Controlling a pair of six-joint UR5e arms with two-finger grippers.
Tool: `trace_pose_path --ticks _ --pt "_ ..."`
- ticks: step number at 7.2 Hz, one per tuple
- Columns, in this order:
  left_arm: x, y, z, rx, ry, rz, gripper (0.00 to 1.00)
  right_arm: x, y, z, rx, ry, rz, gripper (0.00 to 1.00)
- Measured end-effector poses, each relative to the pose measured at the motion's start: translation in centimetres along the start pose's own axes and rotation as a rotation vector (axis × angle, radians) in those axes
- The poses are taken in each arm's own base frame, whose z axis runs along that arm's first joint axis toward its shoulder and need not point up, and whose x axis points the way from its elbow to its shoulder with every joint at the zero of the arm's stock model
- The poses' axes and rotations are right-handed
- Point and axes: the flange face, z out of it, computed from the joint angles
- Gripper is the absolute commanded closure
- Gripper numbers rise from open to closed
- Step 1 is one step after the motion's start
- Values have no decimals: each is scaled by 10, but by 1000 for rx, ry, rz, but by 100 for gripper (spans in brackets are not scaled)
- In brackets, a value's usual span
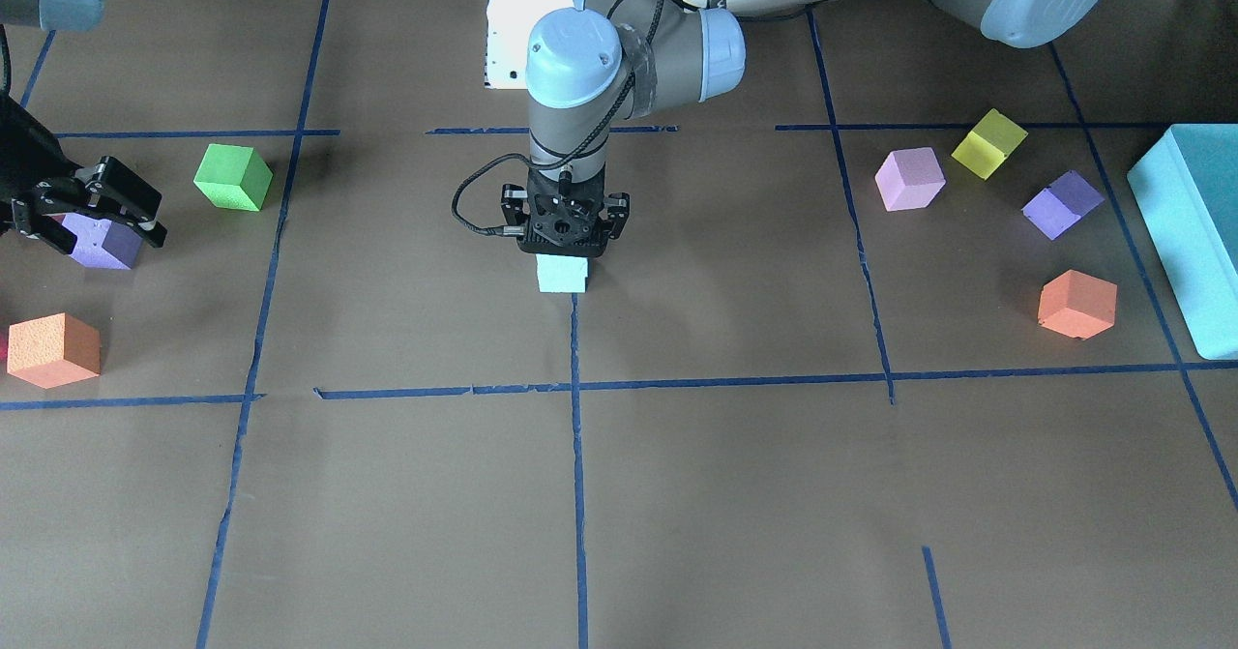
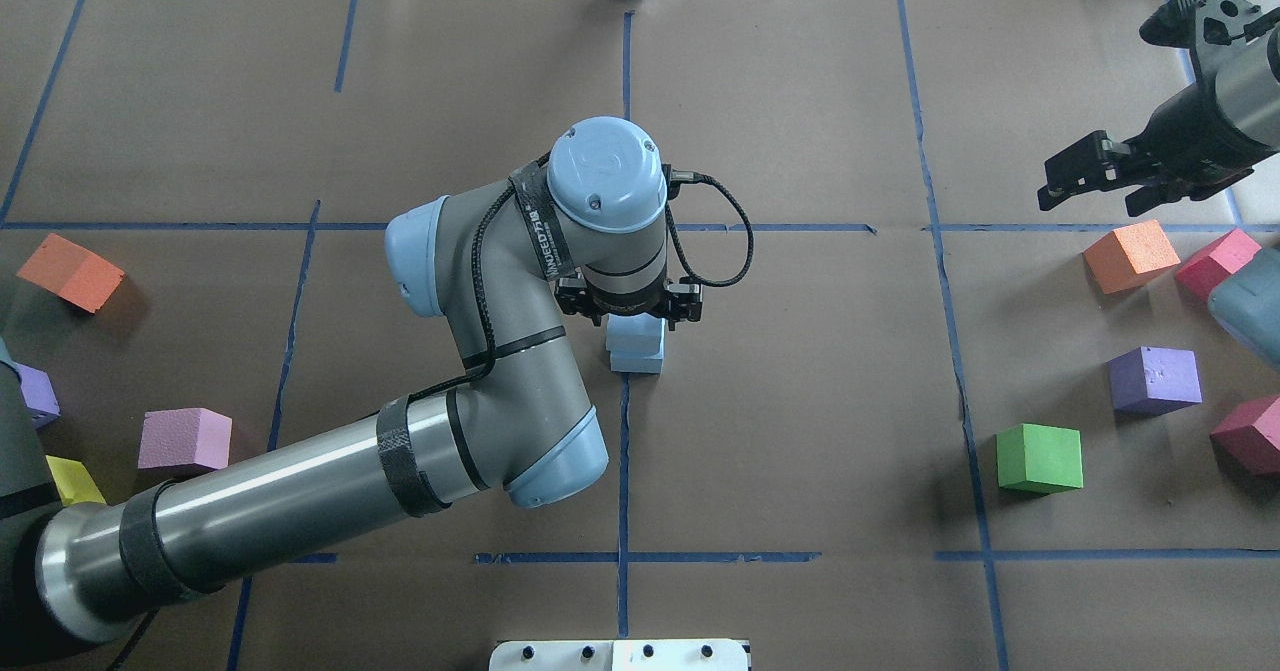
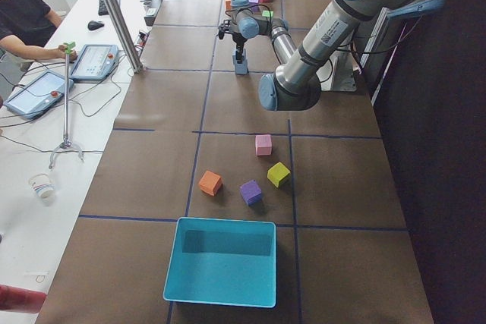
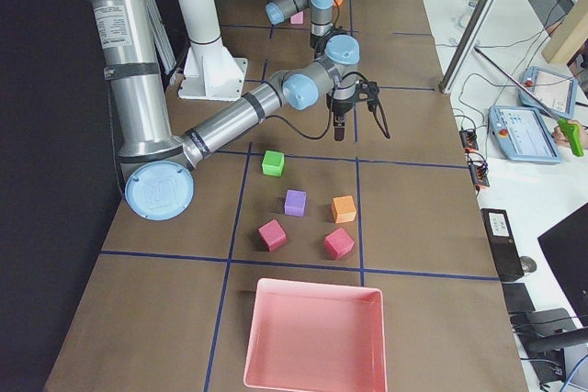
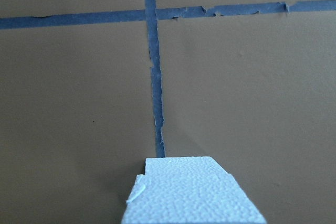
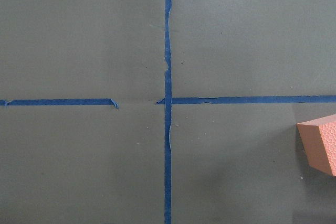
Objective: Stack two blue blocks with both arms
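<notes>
Two pale blue blocks stand stacked at the table's centre on a tape line: the lower one (image 1: 563, 277) (image 2: 638, 361) and the upper one (image 2: 634, 331). My left gripper (image 1: 563, 253) points straight down onto the stack and is opening to let go of the upper block, its fingertips hidden under the wrist. The left wrist view shows the blocks' textured side (image 5: 194, 192) at the bottom edge. My right gripper (image 2: 1050, 183) (image 1: 148, 216) is open and empty, raised over its own side of the table, far from the stack.
Green (image 2: 1038, 458), purple (image 2: 1155, 379), orange (image 2: 1130, 254) and red-pink (image 2: 1215, 261) cubes lie on my right side. Orange (image 2: 70, 271), pink (image 2: 185, 439), yellow and purple cubes lie on my left. A turquoise box (image 1: 1185, 233) and a pink tray (image 4: 312, 337) stand at the table ends.
</notes>
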Motion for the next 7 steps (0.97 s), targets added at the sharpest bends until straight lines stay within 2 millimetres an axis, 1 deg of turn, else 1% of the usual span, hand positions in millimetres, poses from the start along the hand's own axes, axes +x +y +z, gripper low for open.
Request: trace_pose_path --ticks 2,3,4,5,6,7 --pt "2 3 -12 16 18 8 0 1 0 1 -2 1 2 0" --pt "-2 8 -25 29 43 18 0 2 0 2 -2 3 2 0" --pt "-18 18 -46 51 78 30 0 2 -1 2 -3 4 1 0" --pt "-53 22 -71 87 106 31 0 4 0 2 -3 4 0 0" --pt "-100 18 -98 128 115 37 0 8 0 0 0 5 -6 0" --pt "-152 11 -118 161 90 90 0 18 -3 -6 8 9 -21 0"
